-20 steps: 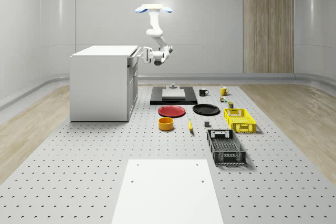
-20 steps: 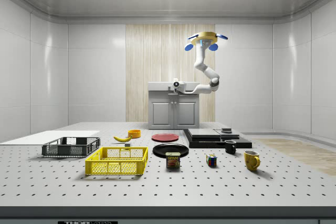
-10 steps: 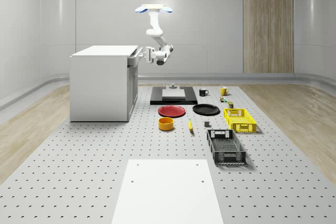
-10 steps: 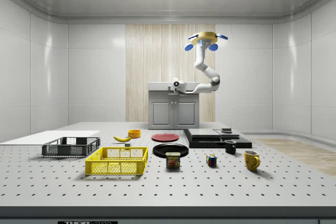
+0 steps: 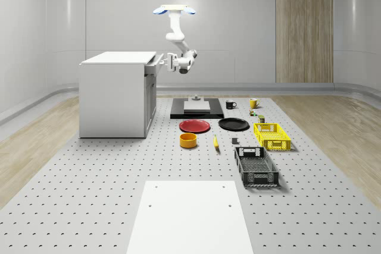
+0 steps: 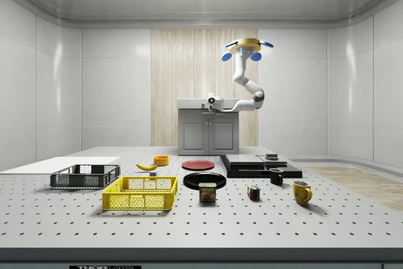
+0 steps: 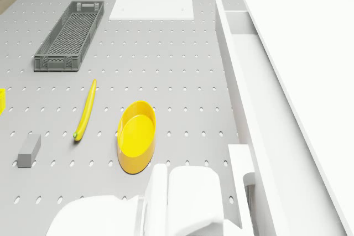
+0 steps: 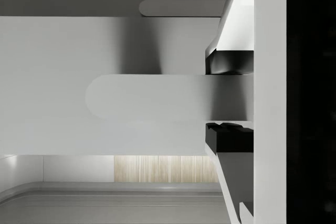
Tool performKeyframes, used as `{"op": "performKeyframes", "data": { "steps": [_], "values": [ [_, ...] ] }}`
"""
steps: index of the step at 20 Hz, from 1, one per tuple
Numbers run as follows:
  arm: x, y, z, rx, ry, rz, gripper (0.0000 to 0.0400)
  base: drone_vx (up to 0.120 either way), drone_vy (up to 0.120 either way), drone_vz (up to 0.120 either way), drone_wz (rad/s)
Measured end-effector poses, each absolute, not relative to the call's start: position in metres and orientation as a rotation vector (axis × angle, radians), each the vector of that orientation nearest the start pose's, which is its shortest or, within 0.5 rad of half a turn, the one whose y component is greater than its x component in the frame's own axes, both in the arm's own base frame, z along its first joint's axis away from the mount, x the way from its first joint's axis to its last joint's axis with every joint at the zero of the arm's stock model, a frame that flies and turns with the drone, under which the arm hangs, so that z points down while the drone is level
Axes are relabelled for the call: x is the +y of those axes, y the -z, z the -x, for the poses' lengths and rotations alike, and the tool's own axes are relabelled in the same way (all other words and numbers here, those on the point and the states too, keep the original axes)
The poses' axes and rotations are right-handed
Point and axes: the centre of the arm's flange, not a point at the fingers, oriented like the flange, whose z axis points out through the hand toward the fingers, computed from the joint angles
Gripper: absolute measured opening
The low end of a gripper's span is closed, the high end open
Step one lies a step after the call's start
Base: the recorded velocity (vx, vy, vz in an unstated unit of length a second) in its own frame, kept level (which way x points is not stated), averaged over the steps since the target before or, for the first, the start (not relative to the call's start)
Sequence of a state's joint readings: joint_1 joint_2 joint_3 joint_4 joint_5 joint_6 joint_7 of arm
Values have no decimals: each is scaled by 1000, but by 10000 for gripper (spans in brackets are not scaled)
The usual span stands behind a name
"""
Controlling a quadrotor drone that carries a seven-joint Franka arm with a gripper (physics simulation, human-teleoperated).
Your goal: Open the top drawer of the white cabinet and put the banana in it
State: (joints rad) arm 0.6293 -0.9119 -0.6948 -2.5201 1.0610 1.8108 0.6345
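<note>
**Black pads on the handle, top drawer part open, banana down on the table**

Black fingertips [image 8: 226,62] sit one on each side of the pale handle [image 8: 152,96], and you can see in the wrist view that the claw [image 8: 228,98] is pinching that bar, pads pressed against it. From the whole-scene view your claw [image 5: 162,62] points level at the front of the white cabinet [image 5: 113,96], right at its upper edge. Just past the fingers, the top drawer [image 7: 228,59] stands part way out of the cabinet, and the drone view lets you look down into its bare white inside.

Behind the claw, the arm bends up to the drone [image 5: 174,9], which hovers above the claw and out in front of the cabinet, over the table [image 5: 89,171], resting on nothing.

Now look down and away from the cabinet. The banana [image 7: 86,110] lies flat on the table, well below the claw and well apart from it. A yellow bowl [image 7: 135,136] sits near the banana, between it and the cabinet side. Further out from the claw than the banana is a grey crate [image 7: 69,36]. Also below the claw you have a red plate [image 5: 194,125] with a black plate [image 5: 233,124] next to it, and a yellow crate [image 5: 272,135] beyond those.
</note>
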Motion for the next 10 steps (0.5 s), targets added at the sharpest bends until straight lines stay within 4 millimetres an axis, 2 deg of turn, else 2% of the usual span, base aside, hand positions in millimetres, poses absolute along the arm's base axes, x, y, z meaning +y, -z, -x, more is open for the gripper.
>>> {"op": "performKeyframes", "data": {
  "steps": [4,5,6,7,8,10],
  "values": [
    [-19,-578,-336,618,-616,1489,124,0,0,0,0],
    [-21,-576,-337,601,-600,1494,142,0,0,0,0],
    [-25,-557,-340,563,-560,1541,302,0,0,0,0],
    [-28,-547,-342,562,-587,1545,400,0,0,0,0],
    [-30,-548,-346,560,-645,1491,400,0,0,0,0],
    [-35,-557,-343,581,-642,1494,324,0,0,0,0]
  ]
}}
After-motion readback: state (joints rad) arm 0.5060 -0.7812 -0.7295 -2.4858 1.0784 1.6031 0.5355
